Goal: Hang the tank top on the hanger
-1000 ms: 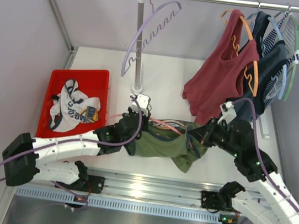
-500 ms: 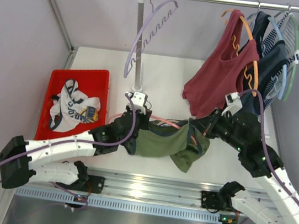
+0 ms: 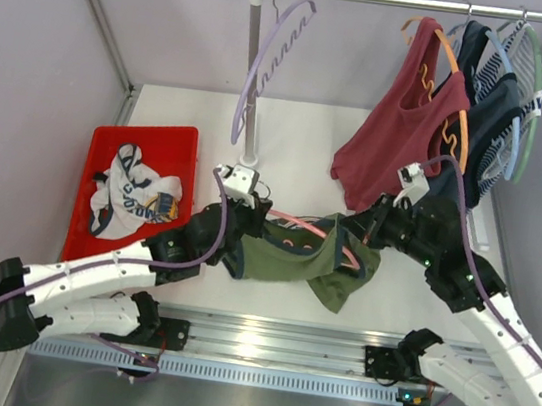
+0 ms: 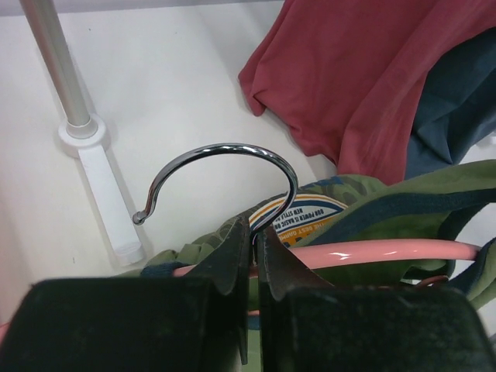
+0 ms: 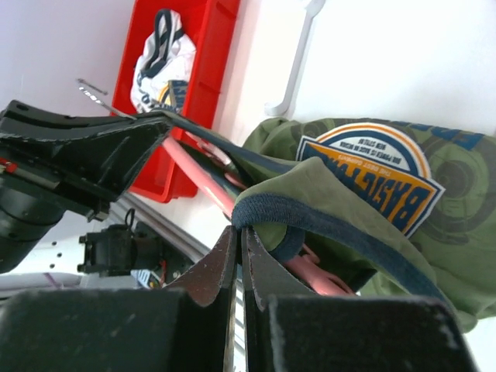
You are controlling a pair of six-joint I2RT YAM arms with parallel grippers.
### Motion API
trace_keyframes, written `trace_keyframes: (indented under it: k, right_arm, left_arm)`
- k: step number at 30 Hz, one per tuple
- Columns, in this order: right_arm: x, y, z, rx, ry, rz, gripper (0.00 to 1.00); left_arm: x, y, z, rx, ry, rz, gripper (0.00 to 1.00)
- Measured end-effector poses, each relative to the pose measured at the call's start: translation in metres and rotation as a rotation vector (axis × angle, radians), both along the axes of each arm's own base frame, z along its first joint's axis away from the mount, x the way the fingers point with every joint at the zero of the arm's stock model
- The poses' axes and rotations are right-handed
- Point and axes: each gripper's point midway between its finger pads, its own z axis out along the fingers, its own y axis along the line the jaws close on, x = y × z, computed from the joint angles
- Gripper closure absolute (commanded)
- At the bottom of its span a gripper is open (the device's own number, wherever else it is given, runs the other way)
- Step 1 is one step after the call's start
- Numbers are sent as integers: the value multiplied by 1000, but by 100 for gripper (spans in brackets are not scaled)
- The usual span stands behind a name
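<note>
The left gripper is clamped on the metal hook of the thin salmon-pink plastic hanger. The right gripper pinches the navy strap of the olive-green tank top, bunched near the white table's front edge. That thin strap could slip free, or the hook could twist, leaving the shoulder unseated.

Overhead, the light is bright, even and diffuse, and shadows on the table are faint and soft-edged. A white glare patch sits on the rail at 6 o'clock, and the rod at 12 o'clock gleams. Focus is sharp throughout.

In the left wrist view the metal hook of the hanger is crisp and carries a thin bright highlight. The fingers at 6 o'clock are dark and blurred.

In the right wrist view the table at 1 o'clock washes out to white. The print on the top is sharp, and the fingers at 6 o'clock are dim and soft.
</note>
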Motion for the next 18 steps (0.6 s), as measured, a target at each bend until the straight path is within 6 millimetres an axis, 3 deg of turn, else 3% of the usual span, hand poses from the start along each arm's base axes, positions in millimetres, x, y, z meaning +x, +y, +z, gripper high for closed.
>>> trace_keyframes:
  k: [5, 13, 18]
  right_arm:
    - [0, 15, 6, 27, 17, 64, 100]
    - [8, 35, 49, 116, -54, 119, 100]
    - [12, 35, 43, 108, -41, 102, 100]
  left_arm:
    - [2, -12, -16, 34, 28, -30, 100]
    - [4, -30, -37, 64, 60, -74, 100]
    - [4, -33, -32, 48, 50, -86, 100]
